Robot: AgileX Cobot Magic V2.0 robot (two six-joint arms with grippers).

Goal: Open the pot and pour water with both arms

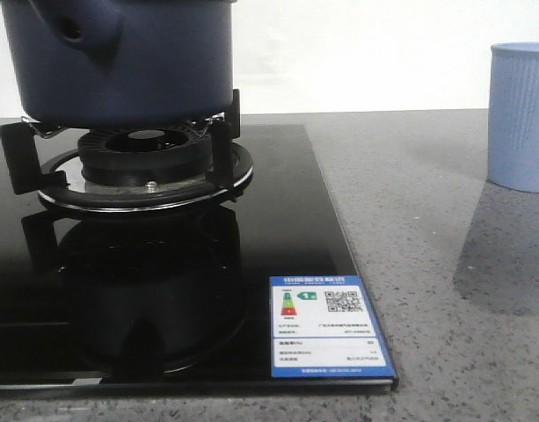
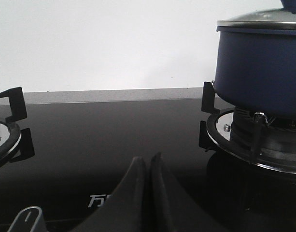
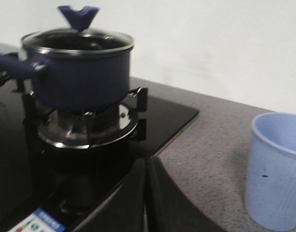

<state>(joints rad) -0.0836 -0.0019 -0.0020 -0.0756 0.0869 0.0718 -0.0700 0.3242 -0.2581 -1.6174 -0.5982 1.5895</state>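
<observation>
The pot (image 1: 120, 57) sat lidded on the burner grate (image 1: 137, 167) at upper left of the front frame. The cup (image 1: 520, 114) stood at right on the surface (image 1: 427, 264). Left tool (image 2: 148, 193) and right tool (image 3: 147, 198) had fingers pressed together, holding nothing.

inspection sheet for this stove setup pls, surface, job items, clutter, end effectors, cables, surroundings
surface: black glass hob set in a grey speckled counter
job's things: pot on the burner grate, glass lid still on; cup upright on the counter, apart from the hob
clutter: energy label on the hob corner
grippers: left end effector shut, empty, low over the hob; right end effector shut, empty
cables: nothing seen
surroundings: plain white wall
</observation>
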